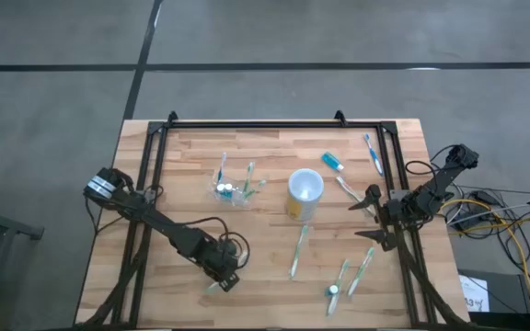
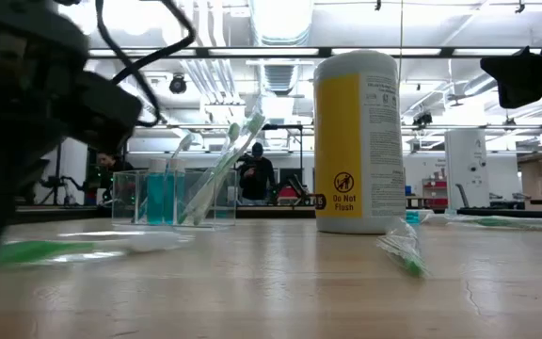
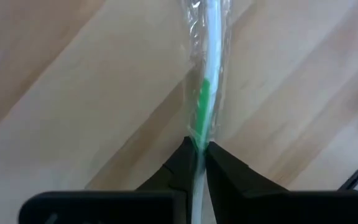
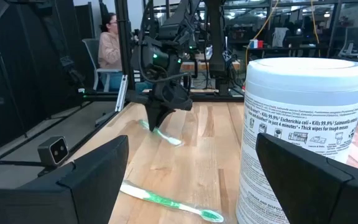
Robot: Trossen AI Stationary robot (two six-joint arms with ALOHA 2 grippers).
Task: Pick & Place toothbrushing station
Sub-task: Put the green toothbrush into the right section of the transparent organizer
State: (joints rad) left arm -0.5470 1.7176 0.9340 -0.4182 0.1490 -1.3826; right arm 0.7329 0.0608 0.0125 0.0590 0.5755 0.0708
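A: Where was the left gripper (image 1: 225, 279) just then?

B: Low on the wooden table (image 1: 274, 294), toward the front edge and well to the left of the yellow wipes canister (image 1: 304, 193). Its fingers were pinched tight on a wrapped green toothbrush (image 3: 205, 93); the left wrist view showed the two dark tips nipping the handle, with the clear wrapper running straight ahead of them

A: And the toothbrushing station?

B: The clear holder (image 1: 232, 191) stood just left of the canister, with a few brushes already leaning in it. From the left gripper it lay farther back on the table, toward the far rail, and only slightly to the side

A: How did the brush lie?

B: Flat on the wood, its long axis running on from the fingers, so I judged it would have to be lifted and tipped upright before it could drop into the holder's open top

A: Which arm was nearer?

B: The left one, by a fair margin. The right gripper (image 1: 373, 217) waited on the other side of the canister, fingers spread wide and empty, with the canister between it and the holder
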